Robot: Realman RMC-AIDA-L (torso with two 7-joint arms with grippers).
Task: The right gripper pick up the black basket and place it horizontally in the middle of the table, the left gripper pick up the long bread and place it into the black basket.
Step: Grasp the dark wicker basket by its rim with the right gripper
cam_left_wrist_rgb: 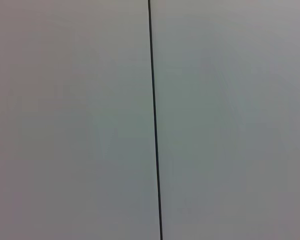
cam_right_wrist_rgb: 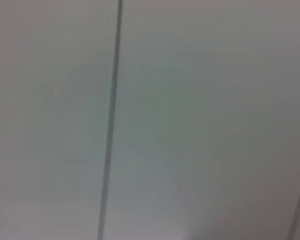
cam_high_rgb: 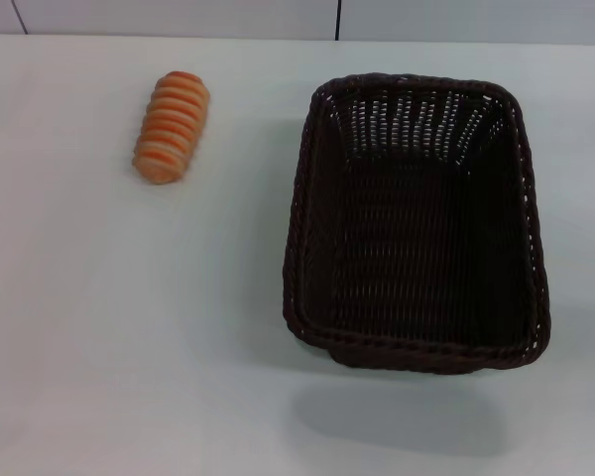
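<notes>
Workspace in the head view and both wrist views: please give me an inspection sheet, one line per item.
Surface: white table, smooth.
Job's things: black basket empty, long side running away from the robot, right of centre; long bread lying on the table far left, apart from the basket.
Clutter: nothing seen.
Grippers: neither claw in view; wrist views show only pale panels with a dark seam.
Cables: nothing seen.
Surroundings: pale wall panels behind the table.

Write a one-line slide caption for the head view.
Empty black basket stands lengthwise on the white table, the long bread lying apart to its left; no gripper in view.
</notes>
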